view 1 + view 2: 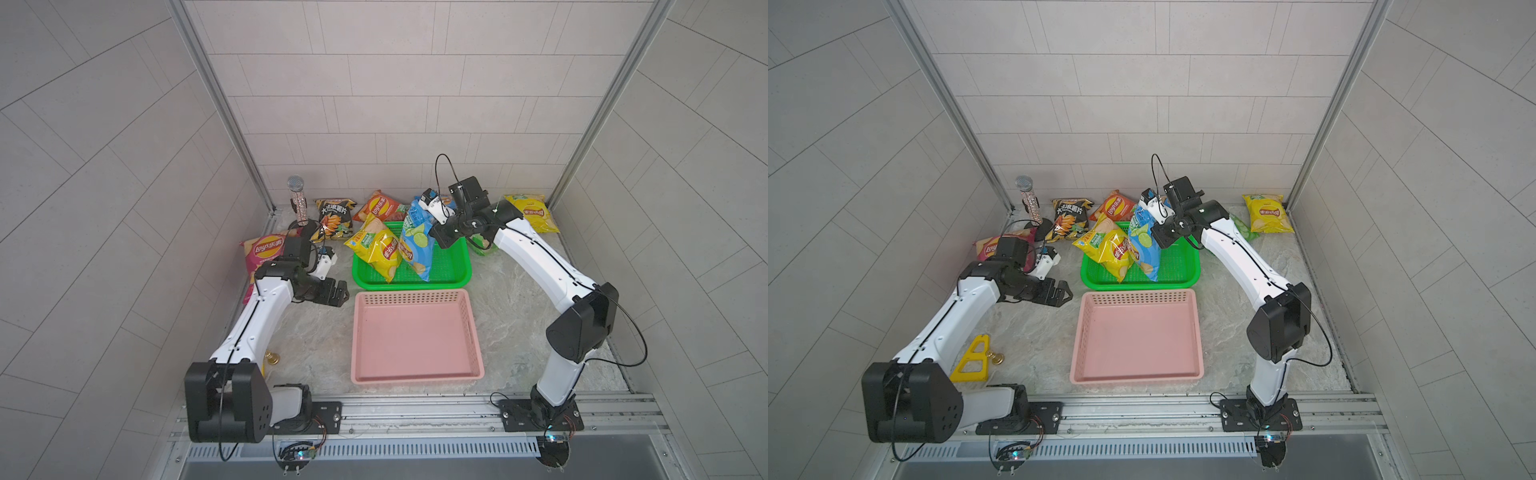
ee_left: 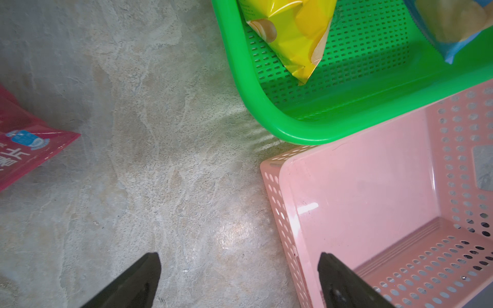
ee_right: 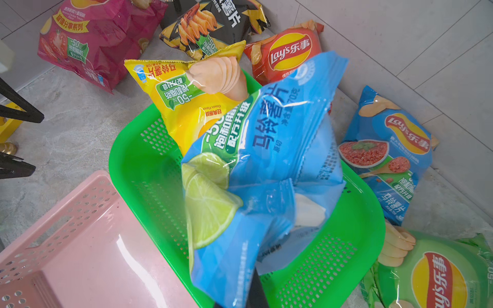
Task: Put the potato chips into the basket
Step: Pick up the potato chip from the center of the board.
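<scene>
Now your right hand (image 1: pixel 436 237) is clamped on an edge of the blue lime bag (image 3: pixel 266 165), which hangs tilted over the green basket (image 1: pixel 411 286), just beside the yellow bag (image 1: pixel 380 253) leaning there. Lower until the mesh carries it, then release. Your left hand (image 2: pixel 238 260), spread wide and empty, hovers over the desk beside the basket.

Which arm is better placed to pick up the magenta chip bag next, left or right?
Left. The left gripper is open and empty, near the magenta bag, while the right gripper is shut on the blue lime bag over the green basket.
</scene>
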You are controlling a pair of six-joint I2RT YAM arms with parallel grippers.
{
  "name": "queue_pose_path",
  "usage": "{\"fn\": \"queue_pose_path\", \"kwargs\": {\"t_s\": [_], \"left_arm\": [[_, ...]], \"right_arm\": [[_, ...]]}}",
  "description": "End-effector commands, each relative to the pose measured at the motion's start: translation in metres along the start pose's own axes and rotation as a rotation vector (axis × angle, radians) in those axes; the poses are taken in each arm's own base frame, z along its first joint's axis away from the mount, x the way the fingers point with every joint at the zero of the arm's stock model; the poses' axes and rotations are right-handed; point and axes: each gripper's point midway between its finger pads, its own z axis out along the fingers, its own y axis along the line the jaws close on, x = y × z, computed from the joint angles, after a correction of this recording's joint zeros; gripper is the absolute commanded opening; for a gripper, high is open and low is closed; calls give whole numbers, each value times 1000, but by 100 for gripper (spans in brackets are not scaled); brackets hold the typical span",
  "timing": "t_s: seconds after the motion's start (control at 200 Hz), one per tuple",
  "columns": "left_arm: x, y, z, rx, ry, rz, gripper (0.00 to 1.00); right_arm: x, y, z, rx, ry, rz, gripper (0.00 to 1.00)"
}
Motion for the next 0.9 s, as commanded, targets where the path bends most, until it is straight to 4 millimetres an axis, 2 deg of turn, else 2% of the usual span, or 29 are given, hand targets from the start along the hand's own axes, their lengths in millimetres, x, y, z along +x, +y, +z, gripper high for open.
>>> {"fn": "queue_pose_path", "kwargs": {"t_s": [0.0,0.135,0.28,0.45,0.715,0.806,0.896], "left_arm": [[-5,-4,-6,1,-13,14,100],[-21,-2,-17,-25,-52,54,100],[-43,-13,-34,9,-114,160,100],[-71,-42,-59,127,-194,287,100],[-131,-76,-91,247,-277,368,100],[-143,-90,-96,266,-289,417,100],[-146,-109,-98,289,-281,510,100]], "right_arm": [[-14,-2,-4,25,-41,-78,0],[-18,6,-17,2,-77,-109,0],[-20,11,-35,6,-135,-156,0],[-11,26,-42,-36,-175,-260,0],[-4,40,-55,-81,-220,-336,0],[0,46,-59,-98,-233,-362,0],[3,51,-63,-114,-246,-383,0]]}}
